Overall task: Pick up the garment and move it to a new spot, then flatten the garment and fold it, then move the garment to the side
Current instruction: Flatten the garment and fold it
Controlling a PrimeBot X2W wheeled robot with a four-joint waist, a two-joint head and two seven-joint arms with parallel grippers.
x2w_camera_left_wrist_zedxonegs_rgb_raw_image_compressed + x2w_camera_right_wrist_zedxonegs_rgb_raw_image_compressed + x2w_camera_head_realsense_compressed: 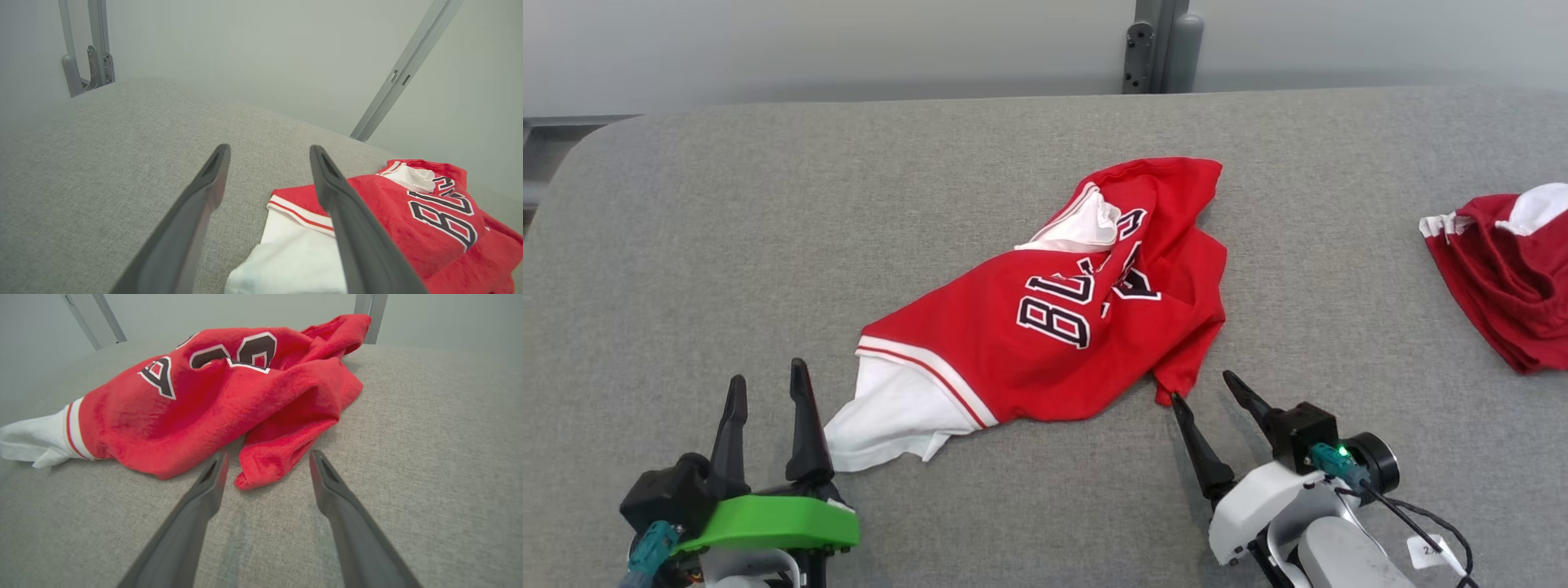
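Left gripper (768,371), fingers apart, beside garment (980,351) lettered "BU".

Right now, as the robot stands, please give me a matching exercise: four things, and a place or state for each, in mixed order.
1. jersey
2. second red garment
3. left gripper
4. right gripper

A. far right of the grey surface, partly out of frame
B. open, beside the jersey's white part
C. crumpled, in the middle
D. open, at the jersey's red corner

Pairs: 1-C, 2-A, 3-B, 4-D
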